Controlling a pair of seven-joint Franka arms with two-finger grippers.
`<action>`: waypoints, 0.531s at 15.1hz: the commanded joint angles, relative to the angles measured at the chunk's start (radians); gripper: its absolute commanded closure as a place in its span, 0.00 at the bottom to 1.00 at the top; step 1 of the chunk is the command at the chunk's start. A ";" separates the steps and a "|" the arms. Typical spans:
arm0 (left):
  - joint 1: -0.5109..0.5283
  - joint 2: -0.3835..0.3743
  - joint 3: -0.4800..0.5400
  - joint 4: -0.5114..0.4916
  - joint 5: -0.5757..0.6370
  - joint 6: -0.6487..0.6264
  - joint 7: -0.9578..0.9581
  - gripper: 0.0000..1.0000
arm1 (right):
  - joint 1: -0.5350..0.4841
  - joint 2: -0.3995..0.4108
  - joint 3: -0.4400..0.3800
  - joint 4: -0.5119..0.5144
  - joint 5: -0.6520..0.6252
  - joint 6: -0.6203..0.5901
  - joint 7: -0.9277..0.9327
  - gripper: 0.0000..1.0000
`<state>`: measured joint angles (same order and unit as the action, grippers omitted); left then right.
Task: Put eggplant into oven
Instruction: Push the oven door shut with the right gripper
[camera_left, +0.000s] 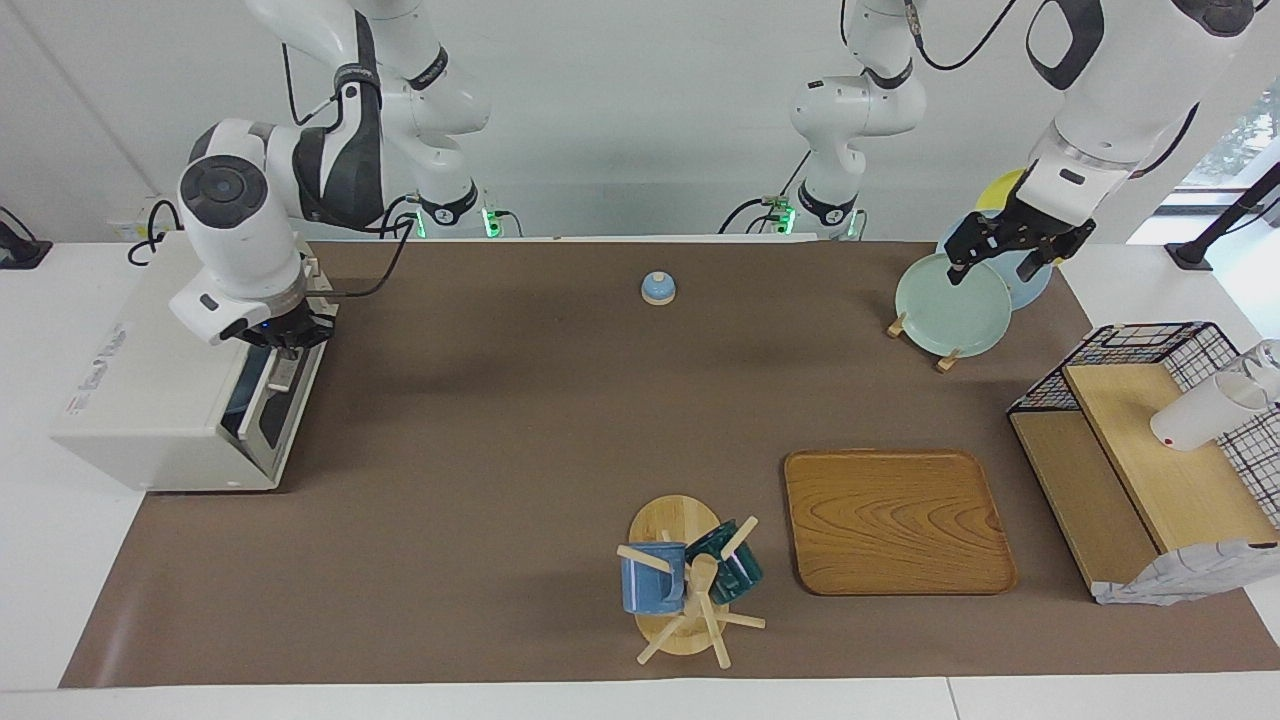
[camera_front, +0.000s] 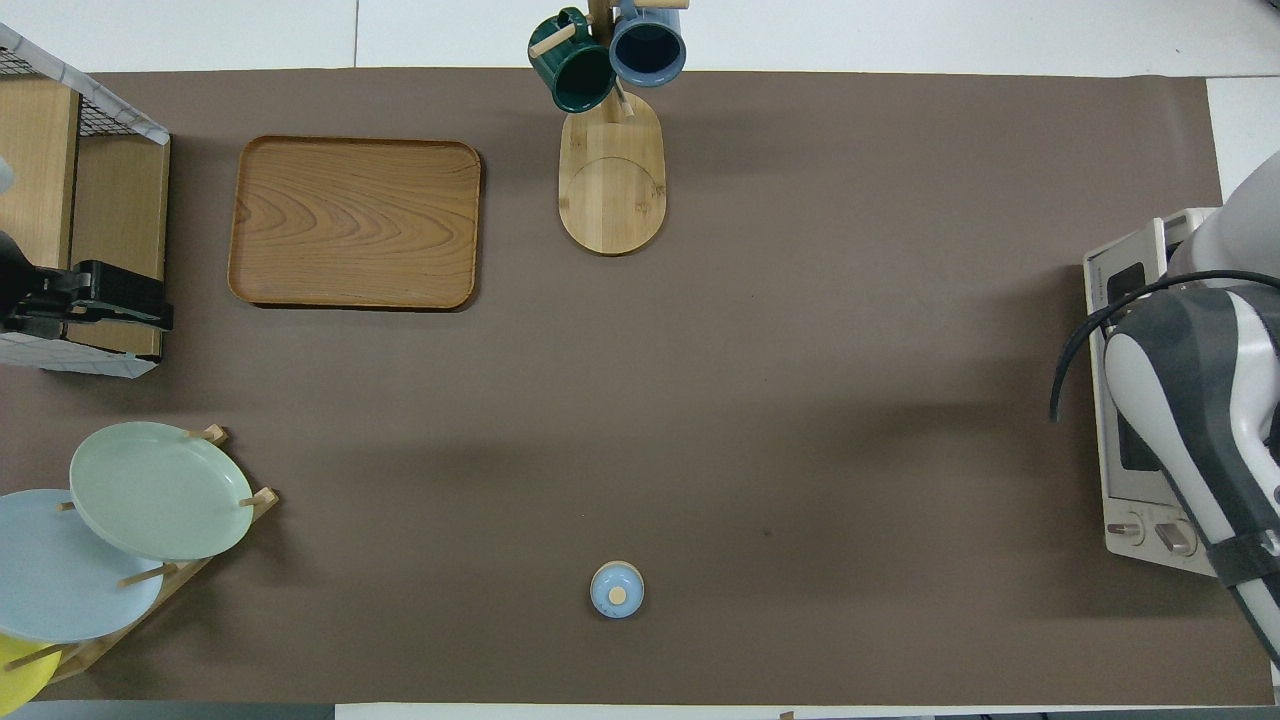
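Honestly, no eggplant anywhere in sight. The right gripper (camera_left: 287, 347) is at the oven (camera_left: 150, 420) door's top edge, and the left gripper (camera_left: 1012, 248) waits between the plate rack (camera_left: 946, 362) and the wooden shelf. The left one's open; can't tell the right one's grip.

Facing view: high, distant camera across the table (camera_left: 520, 420), looking toward the robots. Overhead view: steep downward camera above the robots' end, looking forward. Both cover the same tabletop, rotated half a turn.
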<state>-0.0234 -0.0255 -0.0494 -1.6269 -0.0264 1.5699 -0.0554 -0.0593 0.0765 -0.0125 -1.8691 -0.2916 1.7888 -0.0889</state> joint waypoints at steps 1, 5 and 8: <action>0.002 -0.016 -0.001 -0.005 0.016 -0.007 -0.001 0.00 | -0.017 -0.033 -0.001 -0.002 0.063 -0.049 -0.035 1.00; 0.002 -0.016 -0.001 -0.005 0.016 -0.007 -0.001 0.00 | -0.005 -0.023 0.005 0.196 0.161 -0.230 -0.029 1.00; 0.002 -0.016 -0.001 -0.005 0.016 -0.007 -0.001 0.00 | -0.005 -0.015 0.008 0.243 0.186 -0.261 -0.023 0.99</action>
<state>-0.0234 -0.0255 -0.0494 -1.6269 -0.0264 1.5699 -0.0554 -0.0579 0.0354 -0.0075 -1.6631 -0.1328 1.5462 -0.0959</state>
